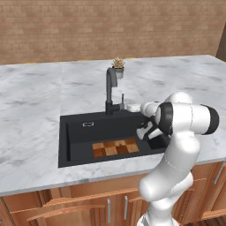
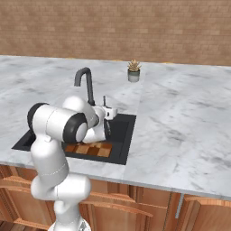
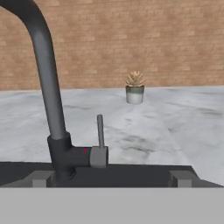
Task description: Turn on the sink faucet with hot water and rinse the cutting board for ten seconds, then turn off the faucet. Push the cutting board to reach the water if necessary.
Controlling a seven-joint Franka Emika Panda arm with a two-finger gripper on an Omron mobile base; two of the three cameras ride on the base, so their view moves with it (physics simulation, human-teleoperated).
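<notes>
Left base view: gripper [image 1: 140, 107] is at the sink's [image 1: 73, 121] back rim, just right of the faucet [image 1: 110, 90]; no water running. Cutting board [image 1: 115, 147] lies flat on the basin floor, front right.

Right base view: board [image 2: 88, 149] is partly behind the arm.

Hand view: jaws wide open, empty, lever [image 3: 100, 131] upright between the fingertips [image 3: 40, 178], ahead of them. Risk: nudging the lever toward cold, or clipping the spout.

- One sink faucet [image 1: 110, 90]
- One sink [image 1: 77, 132]
- One cutting board [image 1: 115, 147], inside the sink
- One potted plant [image 1: 118, 67], behind the sink
- One counter [image 1: 31, 101]
</notes>
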